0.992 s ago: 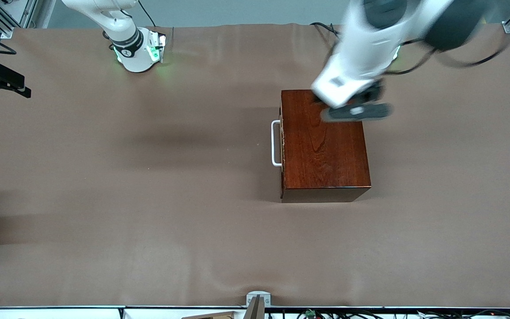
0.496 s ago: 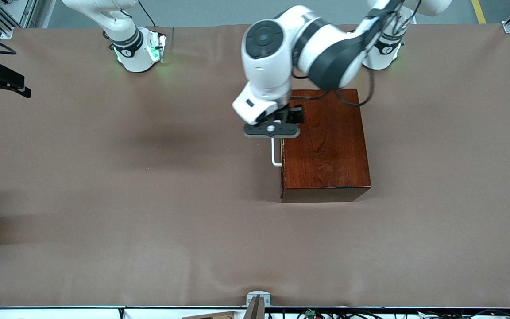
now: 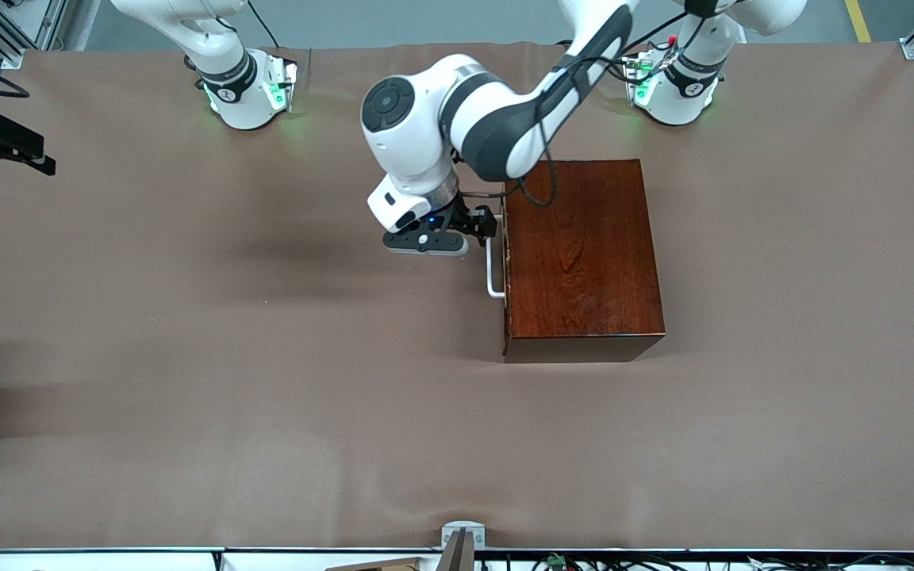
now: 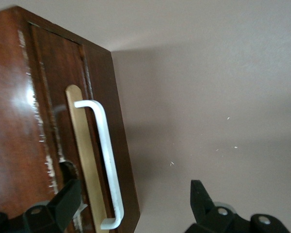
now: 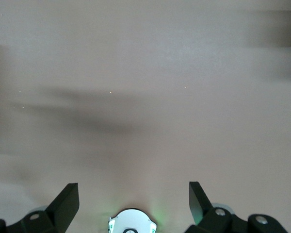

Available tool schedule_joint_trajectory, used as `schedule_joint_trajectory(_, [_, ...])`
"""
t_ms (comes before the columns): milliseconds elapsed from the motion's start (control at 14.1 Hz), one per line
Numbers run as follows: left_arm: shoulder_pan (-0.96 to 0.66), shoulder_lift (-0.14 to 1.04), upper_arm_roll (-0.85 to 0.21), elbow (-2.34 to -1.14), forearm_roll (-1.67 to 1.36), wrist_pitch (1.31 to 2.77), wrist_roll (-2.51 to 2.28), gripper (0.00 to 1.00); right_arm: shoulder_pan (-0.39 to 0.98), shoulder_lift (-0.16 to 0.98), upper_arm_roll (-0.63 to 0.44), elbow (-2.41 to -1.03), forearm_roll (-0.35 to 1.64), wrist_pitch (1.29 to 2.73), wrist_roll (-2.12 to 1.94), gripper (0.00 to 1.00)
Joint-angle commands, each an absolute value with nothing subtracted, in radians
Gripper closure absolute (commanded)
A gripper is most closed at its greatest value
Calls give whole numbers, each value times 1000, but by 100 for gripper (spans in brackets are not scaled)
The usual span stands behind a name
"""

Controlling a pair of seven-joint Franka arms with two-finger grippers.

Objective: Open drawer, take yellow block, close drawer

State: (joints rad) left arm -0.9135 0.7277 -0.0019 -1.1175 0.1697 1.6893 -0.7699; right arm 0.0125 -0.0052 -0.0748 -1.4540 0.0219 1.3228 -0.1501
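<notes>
Front view: glossy wooden box (image 3: 580, 258), white loop handle (image 3: 492, 270).

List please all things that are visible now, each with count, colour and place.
wooden box: one, dark reddish-brown, on the table toward the left arm's end.
drawer: one, shut in the box's front.
handle: one, white loop, on the drawer front.
table: one, brown cover.
yellow block: not visible.
left gripper: one, black, open, over the table in front of the handle.
right gripper: one, black, open, waiting high at the table's left edge.
</notes>
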Motion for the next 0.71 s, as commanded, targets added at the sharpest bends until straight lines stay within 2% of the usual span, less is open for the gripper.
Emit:
schedule_joint_trajectory(0, [-943,787,24,-1068,202,1637,-779,0,-6,-5,-61,-1448,23,1316,-149,0])
schedule_joint_trajectory(638, [-950,845,38,-1069,225,1598,-801,0,-6,-5,-61,-1450,23,1315,-149,0])
